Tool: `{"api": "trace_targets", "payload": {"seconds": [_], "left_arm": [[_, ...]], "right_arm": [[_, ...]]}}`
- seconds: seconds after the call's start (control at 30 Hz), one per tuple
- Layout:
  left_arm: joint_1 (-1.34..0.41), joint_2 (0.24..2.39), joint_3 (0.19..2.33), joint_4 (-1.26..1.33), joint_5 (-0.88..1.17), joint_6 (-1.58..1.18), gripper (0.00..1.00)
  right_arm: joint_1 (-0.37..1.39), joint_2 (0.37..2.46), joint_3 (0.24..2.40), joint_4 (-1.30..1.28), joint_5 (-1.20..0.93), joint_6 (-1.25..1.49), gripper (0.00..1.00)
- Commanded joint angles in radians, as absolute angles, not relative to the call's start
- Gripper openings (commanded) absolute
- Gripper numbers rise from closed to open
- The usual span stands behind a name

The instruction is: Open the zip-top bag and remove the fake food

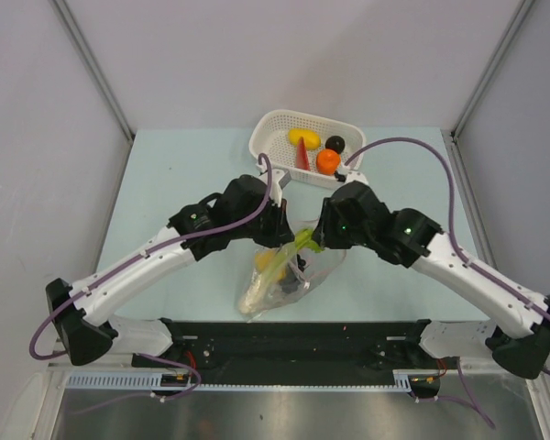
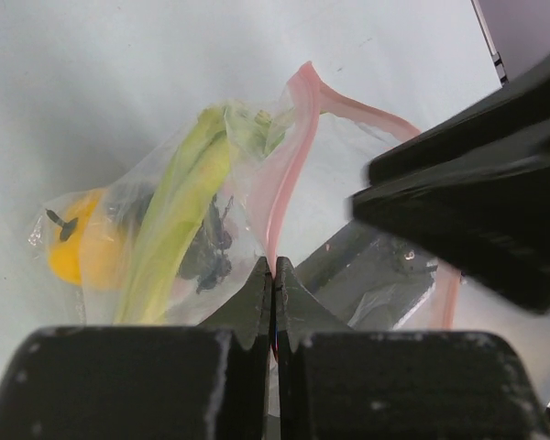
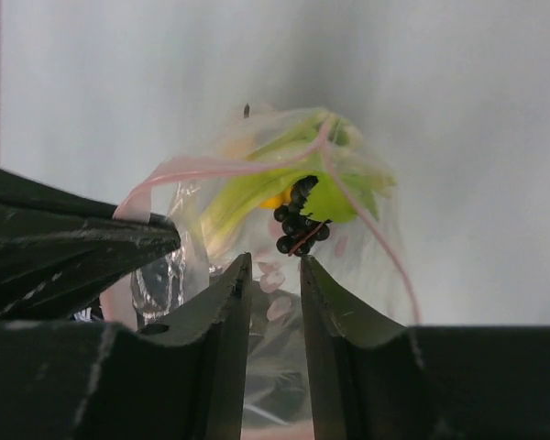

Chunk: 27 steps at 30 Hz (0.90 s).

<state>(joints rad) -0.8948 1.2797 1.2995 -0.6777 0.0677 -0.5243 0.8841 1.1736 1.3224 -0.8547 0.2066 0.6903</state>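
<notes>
Crinkly clear zip-top bag (image 2: 348,151), pink strip (image 2: 289,156) pinched by left hand (image 2: 273,275); whether right hand (image 3: 273,266) grips film unclear.

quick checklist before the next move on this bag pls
1. Left claw shut on zip strip: ok.
2. Right claw gripping bag: cannot tell; a narrow gap shows.
3. Bag mouth open: ok, strip spread in a loop.
4. Bag emptied: not ok; stalk, grapes, yellow piece inside.
5. Basket has room: ok.
</notes>
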Motion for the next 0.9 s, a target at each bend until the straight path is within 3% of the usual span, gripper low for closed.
{"api": "trace_targets", "payload": {"seconds": [0.0,0.37,0.6,0.87], "left_arm": [[-0.899,1.289,1.339,-0.624,0.104,-0.549,0.00],[-0.900,1.276,1.316,-0.607,0.149,-0.558,0.00],[-0.907,1.279,1.308,-0.598,0.179,-0.555,0.00],[-0.922,1.287,1.308,-0.601,0.198,-0.546,0.00]], "right_arm": [[0.916,1.239,1.292,-0.770,0.204,0.819,0.31],[0.893,1.276,1.163,-0.608,0.224,0.928,0.43],[0.896,1.333,1.108,-0.483,0.267,0.946,0.69],[0.893,1.388,1.052,-0.332,0.316,0.961,0.71]]}}
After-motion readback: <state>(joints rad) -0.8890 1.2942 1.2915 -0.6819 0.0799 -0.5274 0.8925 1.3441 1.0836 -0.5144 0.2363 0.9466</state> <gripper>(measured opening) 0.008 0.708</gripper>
